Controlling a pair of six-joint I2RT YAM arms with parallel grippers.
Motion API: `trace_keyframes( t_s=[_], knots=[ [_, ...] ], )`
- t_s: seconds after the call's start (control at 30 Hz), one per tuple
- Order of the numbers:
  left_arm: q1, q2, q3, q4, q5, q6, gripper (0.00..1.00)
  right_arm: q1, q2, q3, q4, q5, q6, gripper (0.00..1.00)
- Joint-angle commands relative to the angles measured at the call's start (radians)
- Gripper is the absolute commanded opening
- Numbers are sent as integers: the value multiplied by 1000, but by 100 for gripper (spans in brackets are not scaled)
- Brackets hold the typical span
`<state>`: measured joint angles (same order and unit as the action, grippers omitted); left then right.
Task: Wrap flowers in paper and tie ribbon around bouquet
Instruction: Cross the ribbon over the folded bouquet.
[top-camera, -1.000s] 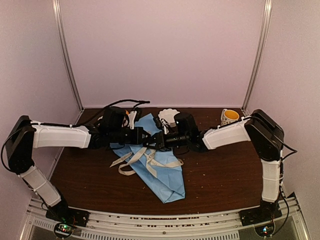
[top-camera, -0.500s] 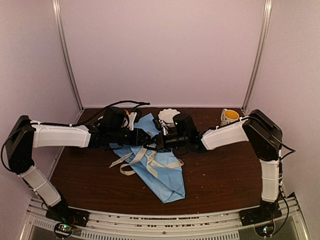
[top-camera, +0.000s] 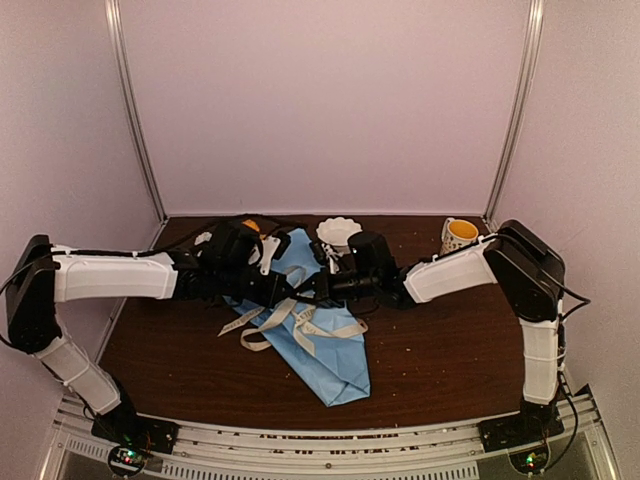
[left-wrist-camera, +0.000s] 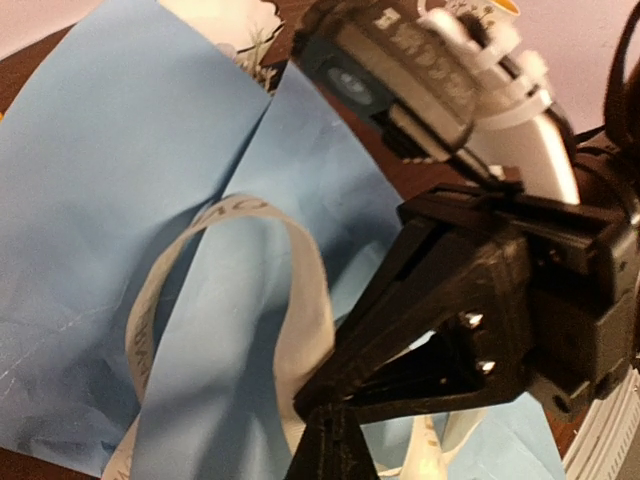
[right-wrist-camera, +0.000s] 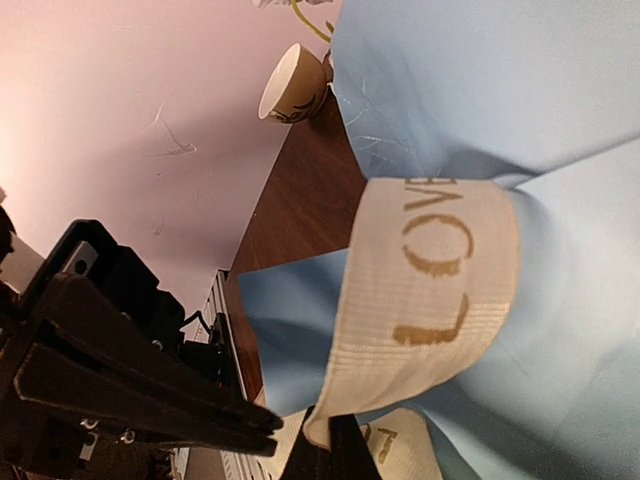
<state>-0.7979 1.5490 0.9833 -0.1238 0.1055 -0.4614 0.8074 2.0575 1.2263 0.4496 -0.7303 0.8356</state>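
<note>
We were tying the bow: our left hand (left-wrist-camera: 322, 425) was shut but empty and our right hand (right-wrist-camera: 305, 440) pinched shut on a ribbon (right-wrist-camera: 430, 280) loop above the bouquet (top-camera: 335, 350) lying mid-tabletop (top-camera: 450, 340), so next, we judged, came gripping ribbon with the left hand too, then crossing and pulling the loops snug

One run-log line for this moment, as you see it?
stage: tying | left pincer: shut, empty | right pincer: shut on ribbon | bouquet: wrapped, lying on table

Dark table (top-camera: 440, 350) beneath blue bouquet (top-camera: 338, 358), bowl (top-camera: 339, 232), mug (top-camera: 459, 233)
</note>
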Motion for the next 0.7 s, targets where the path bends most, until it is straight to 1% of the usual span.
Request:
trace_keyframes(
  t_s=[0.0, 0.27, 0.43, 0.53, 0.67],
  knots=[
    [14, 57, 24, -62, -38, -18, 0, 2, -2, -16, 32, 15, 10, 0],
    [34, 85, 36, -55, -71, -32, 0, 6, -44, -31, 1, 26, -24, 0],
    [40, 137, 51, -68, -38, -16, 0, 11, -57, -37, -20, 27, -36, 0],
    [40, 168, 63, -96, -44, -8, 0, 11, -73, -45, -25, 30, -41, 0],
    [41, 185, 53, -91, -46, -7, 0, 11, -108, -65, -53, 37, -72, 0]
  ],
)
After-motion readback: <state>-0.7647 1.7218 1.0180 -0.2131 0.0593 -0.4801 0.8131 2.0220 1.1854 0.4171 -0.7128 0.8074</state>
